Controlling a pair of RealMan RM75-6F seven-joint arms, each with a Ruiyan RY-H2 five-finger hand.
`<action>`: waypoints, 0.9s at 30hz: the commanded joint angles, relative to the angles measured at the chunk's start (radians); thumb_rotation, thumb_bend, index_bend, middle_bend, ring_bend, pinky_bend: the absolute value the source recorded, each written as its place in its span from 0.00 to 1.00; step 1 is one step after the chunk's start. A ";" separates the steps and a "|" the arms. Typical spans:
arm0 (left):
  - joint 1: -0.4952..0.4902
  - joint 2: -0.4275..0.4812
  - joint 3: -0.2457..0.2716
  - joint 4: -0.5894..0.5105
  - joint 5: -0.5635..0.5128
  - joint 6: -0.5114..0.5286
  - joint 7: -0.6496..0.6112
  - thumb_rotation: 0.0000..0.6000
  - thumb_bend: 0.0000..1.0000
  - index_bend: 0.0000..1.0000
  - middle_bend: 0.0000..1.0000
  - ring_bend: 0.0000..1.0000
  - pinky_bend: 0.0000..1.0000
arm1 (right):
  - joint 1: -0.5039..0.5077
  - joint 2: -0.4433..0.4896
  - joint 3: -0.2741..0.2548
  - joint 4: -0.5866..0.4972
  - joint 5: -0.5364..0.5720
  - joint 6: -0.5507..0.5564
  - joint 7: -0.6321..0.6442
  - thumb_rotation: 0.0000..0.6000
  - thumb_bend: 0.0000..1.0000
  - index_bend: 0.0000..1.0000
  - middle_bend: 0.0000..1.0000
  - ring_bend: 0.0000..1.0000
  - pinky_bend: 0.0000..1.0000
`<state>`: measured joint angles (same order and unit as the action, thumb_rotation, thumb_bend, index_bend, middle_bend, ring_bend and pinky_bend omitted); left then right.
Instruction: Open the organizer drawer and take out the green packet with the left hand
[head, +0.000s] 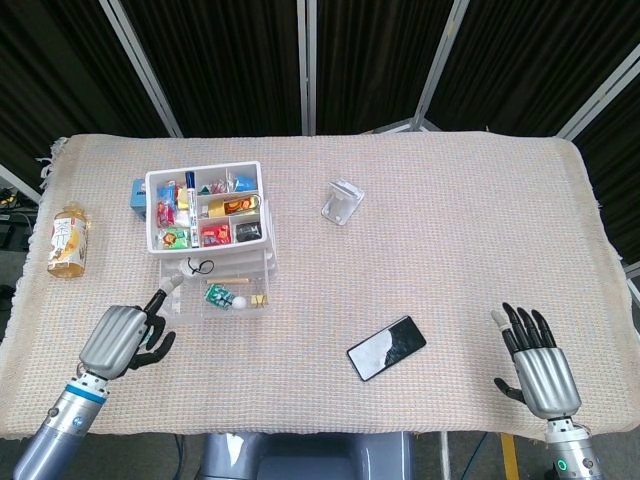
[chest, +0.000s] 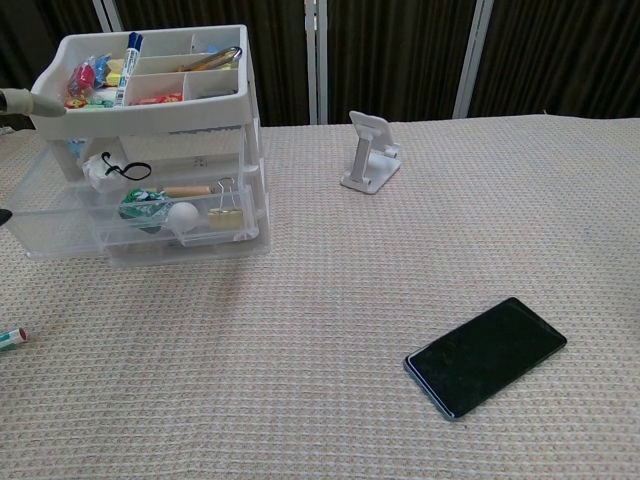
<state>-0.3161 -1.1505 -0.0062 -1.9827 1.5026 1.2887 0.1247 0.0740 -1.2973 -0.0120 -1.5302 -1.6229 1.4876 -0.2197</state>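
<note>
The white organizer (head: 207, 207) (chest: 150, 110) stands at the left of the table, its top tray full of small items. Its clear drawer (head: 215, 297) (chest: 140, 228) is pulled out toward the front. Inside lies the green packet (head: 216, 293) (chest: 146, 203), beside a white ball and a binder clip. My left hand (head: 122, 338) is in front-left of the drawer, fingers curled, one finger stretched toward the drawer's left corner; only two fingertips show in the chest view. It holds nothing. My right hand (head: 540, 364) rests at the front right, fingers spread and empty.
A black phone (head: 387, 347) (chest: 486, 355) lies front of centre. A white phone stand (head: 342, 201) (chest: 368, 152) sits behind it. A tea bottle (head: 67, 241) lies at the left edge, a blue box (head: 137, 192) behind the organizer, a small tube (chest: 9, 338) near the front left.
</note>
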 joint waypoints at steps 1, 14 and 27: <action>0.000 0.033 -0.021 -0.043 0.017 0.026 0.032 1.00 0.31 0.12 0.83 0.82 0.66 | 0.000 -0.001 -0.001 0.000 -0.001 -0.001 -0.001 1.00 0.00 0.00 0.00 0.00 0.00; -0.152 0.100 -0.188 -0.179 -0.303 -0.085 0.343 1.00 0.01 0.30 0.90 0.87 0.68 | 0.000 0.002 -0.001 -0.001 0.001 -0.002 0.005 1.00 0.00 0.00 0.00 0.00 0.00; -0.293 0.054 -0.225 -0.160 -0.529 -0.116 0.600 1.00 0.02 0.48 1.00 0.95 0.78 | 0.003 0.002 -0.001 0.001 0.006 -0.010 0.011 1.00 0.00 0.00 0.00 0.00 0.00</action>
<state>-0.5908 -1.0842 -0.2265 -2.1509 0.9930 1.1788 0.7041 0.0766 -1.2949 -0.0126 -1.5289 -1.6171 1.4779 -0.2091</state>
